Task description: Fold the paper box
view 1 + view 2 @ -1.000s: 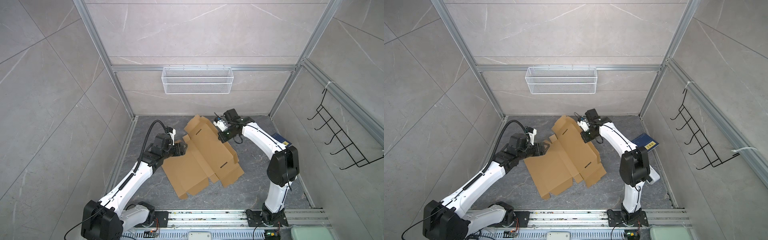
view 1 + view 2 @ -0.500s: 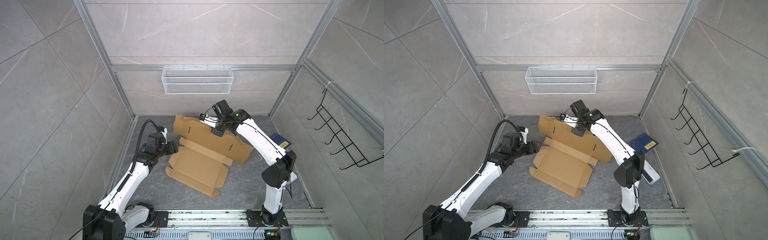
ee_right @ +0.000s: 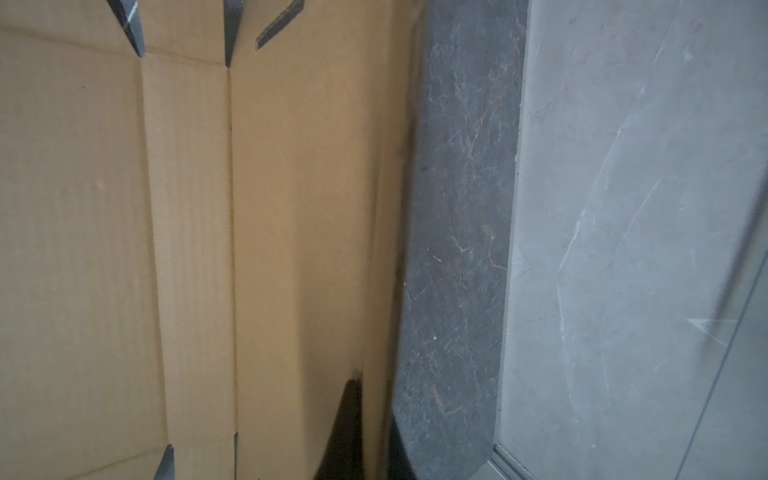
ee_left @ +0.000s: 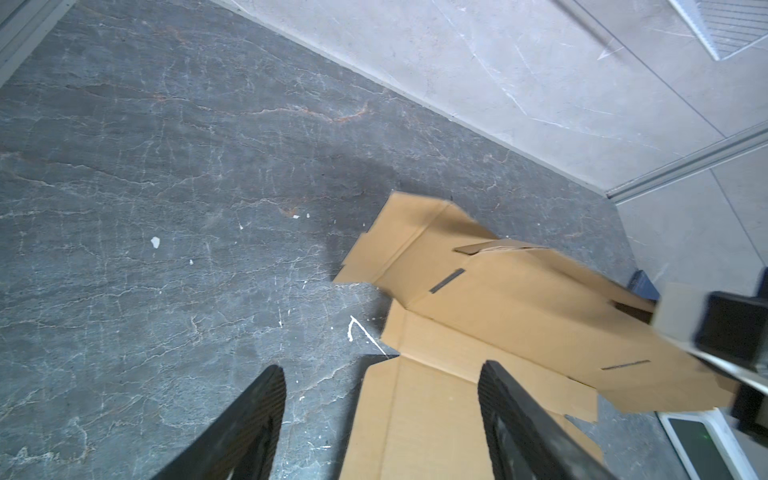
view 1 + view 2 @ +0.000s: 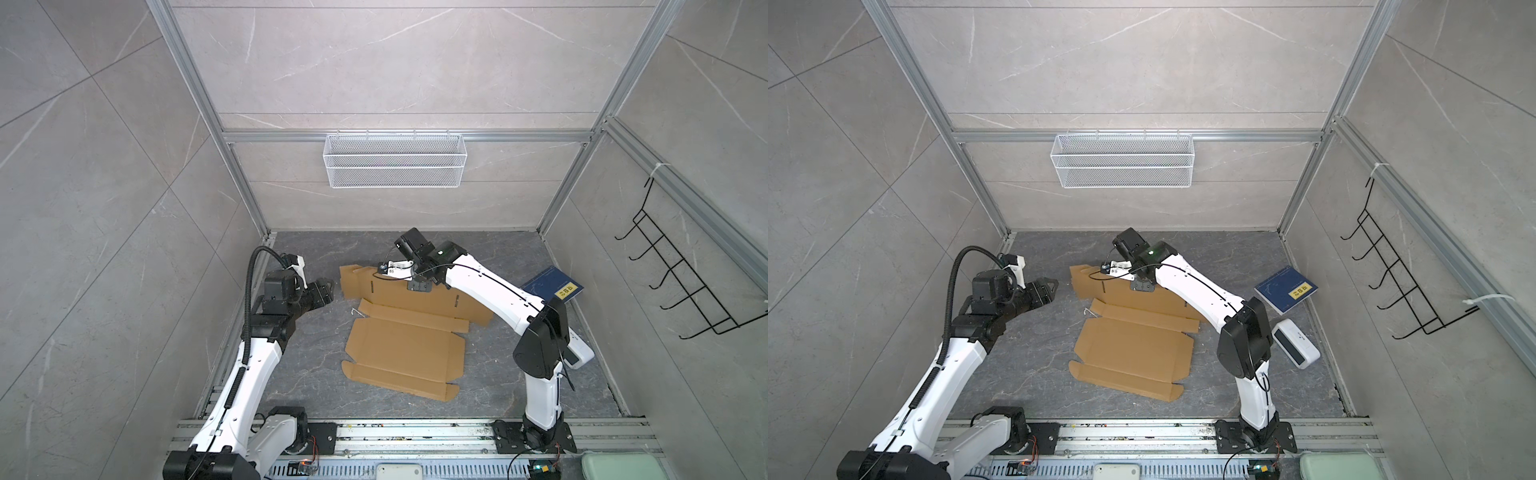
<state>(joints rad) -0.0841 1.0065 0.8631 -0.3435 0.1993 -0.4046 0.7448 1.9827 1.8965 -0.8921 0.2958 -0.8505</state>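
**Gripping the far edge of a half-raised cardboard sheet**

The paper box [image 5: 405,353] lies near the middle of the dark stone surface [image 5: 316,386], not yet folded into shape. Its large panel and the flaps towards 6 o'clock rest flat. The long panel towards 12 o'clock is tilted up off the surface.

The right end effector [image 5: 417,286] reaches in from 3 o'clock. Its jaws are pinched tight on the 12 o'clock edge of that raised panel. In the right wrist view one dark finger [image 3: 349,428] lies against the cardboard right at its edge.

The left end effector [image 5: 326,291] hovers at about 10 o'clock from the box, just beside the raised panel's corner but not touching it. In the left wrist view its two fingers stand well apart with nothing between them.

A dark blue book [image 5: 552,286] with a yellow label lies at 2 o'clock from the box. A white device [image 5: 1296,343] sits at 3 o'clock, behind the right arm.
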